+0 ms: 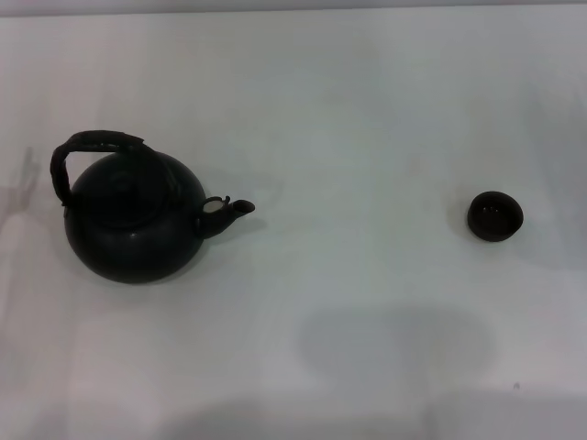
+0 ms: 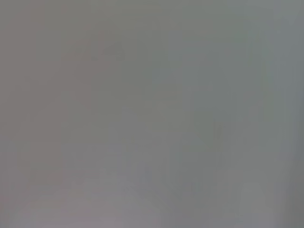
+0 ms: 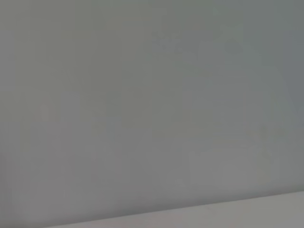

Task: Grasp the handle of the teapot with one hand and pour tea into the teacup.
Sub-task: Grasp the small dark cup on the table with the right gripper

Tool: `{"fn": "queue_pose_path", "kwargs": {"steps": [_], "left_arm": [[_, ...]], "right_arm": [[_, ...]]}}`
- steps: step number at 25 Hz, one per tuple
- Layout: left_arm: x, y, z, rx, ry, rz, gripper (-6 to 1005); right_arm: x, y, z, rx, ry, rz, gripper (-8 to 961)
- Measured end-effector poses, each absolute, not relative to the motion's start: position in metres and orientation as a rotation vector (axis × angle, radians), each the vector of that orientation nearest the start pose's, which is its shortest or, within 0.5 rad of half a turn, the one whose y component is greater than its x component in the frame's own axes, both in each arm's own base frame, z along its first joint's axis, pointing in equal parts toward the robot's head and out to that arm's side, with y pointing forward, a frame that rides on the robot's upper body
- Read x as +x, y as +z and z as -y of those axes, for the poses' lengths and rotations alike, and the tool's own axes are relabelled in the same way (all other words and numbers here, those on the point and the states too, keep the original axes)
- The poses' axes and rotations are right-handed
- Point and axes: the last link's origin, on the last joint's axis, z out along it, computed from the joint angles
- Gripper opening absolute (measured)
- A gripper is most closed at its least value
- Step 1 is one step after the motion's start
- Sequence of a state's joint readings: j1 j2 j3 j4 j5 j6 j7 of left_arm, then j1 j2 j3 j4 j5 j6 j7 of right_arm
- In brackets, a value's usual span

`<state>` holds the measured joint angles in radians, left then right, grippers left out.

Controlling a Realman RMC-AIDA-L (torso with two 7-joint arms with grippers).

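Observation:
In the head view a large round matte black teapot (image 1: 133, 225) stands on the left of the white table (image 1: 348, 110), its dark-tipped spout (image 1: 229, 209) pointing right. Its rough black handle (image 1: 92, 147) arches over the domed lid. Far to the right sits the tiny dark teacup (image 1: 495, 216), upright and apart from the pot. No hand or arm shows in any view. The left wrist view shows only a blank grey surface; the right also shows a paler strip along the bottom.
A wide stretch of bare white tabletop lies between teapot and teacup. Soft shadows fall on the table near its front edge. The table's far edge runs along the top of the head view.

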<state>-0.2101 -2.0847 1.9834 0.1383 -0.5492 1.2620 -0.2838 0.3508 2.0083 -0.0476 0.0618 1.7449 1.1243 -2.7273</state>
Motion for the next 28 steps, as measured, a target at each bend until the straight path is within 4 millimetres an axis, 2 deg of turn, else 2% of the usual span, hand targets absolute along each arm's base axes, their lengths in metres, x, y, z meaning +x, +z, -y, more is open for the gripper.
{"fn": "queue_pose_path", "kwargs": {"steps": [22, 25, 28], "left_arm": [[-0.385, 0.003, -0.252, -1.449, -0.684, 0.691, 873], [-0.385, 0.004, -0.242, -1.455, -0.696, 0.671, 872], [-0.388, 0.008, -0.224, -1.437, -0.713, 0.655, 872]], "right_arm": [[0.407, 0.015, -0.285, -1.502, 0.600, -0.844, 857], [0.408, 0.016, -0.285, -1.500, 0.595, -0.846, 857], [0.410, 0.019, -0.288, -1.490, 0.588, -0.855, 856]]}}
